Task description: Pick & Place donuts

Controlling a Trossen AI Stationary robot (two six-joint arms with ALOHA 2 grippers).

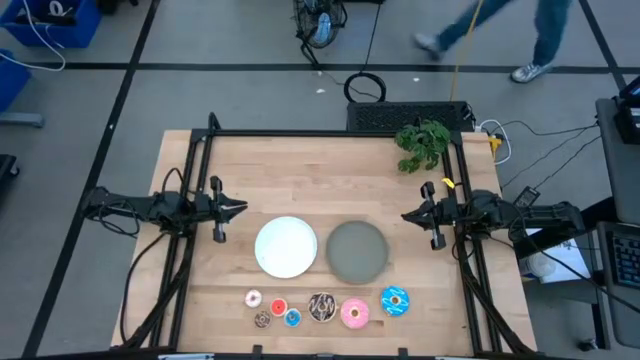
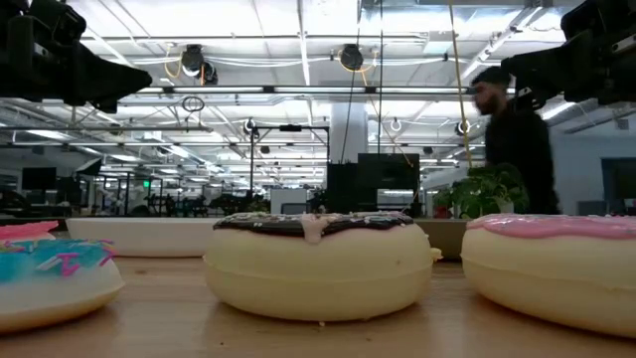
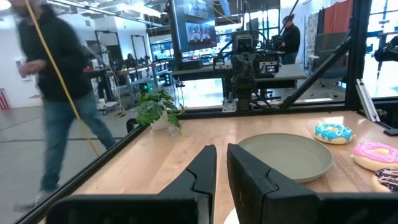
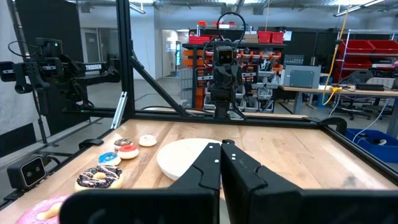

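Observation:
Seven toy donuts lie in a loose row along the table's near edge: tiny white-pink (image 1: 253,298), red (image 1: 278,307), brown (image 1: 262,319) and blue (image 1: 292,318), then the larger brown-sprinkled (image 1: 321,307), pink (image 1: 354,313) and blue (image 1: 394,300). Each rests flat on the wood. My left gripper (image 1: 240,208) hovers above the table, left of the white plate (image 1: 286,246), fingers slightly open. My right gripper (image 1: 408,214) hovers right of the grey plate (image 1: 356,250), shut (image 4: 221,163). Neither is near a donut.
A small potted plant (image 1: 422,143) stands at the far right corner. Black frame rails (image 1: 330,133) border the table's far, left and right sides. A person (image 1: 500,30) walks past beyond the far edge. Bare wood lies between the plates and the far rail.

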